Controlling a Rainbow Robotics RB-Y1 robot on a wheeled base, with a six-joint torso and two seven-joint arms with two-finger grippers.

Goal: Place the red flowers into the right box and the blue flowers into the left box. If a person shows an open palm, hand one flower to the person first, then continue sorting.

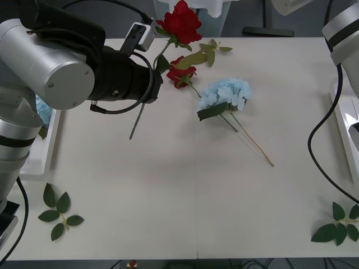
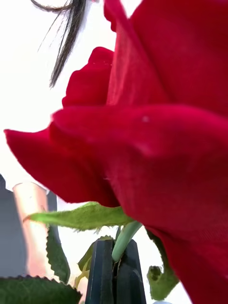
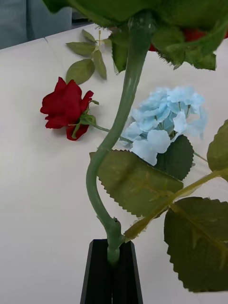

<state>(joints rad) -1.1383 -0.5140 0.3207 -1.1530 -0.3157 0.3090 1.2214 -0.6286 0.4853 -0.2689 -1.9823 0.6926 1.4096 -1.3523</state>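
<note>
My left gripper is shut on the stem of a red rose and holds it up over the table's far middle. In the left wrist view its black fingers clamp that green stem. Below it, another red rose lies on the table beside a pale blue hydrangea. My right gripper is shut on the stem of a large red rose. The left box sits at the left edge, partly behind my left arm. The right box shows at the right edge.
Loose green leaf sprigs lie at the front left, the front right and the far middle. A bit of pale blue shows in the left box. My right arm and its cable stand along the right edge.
</note>
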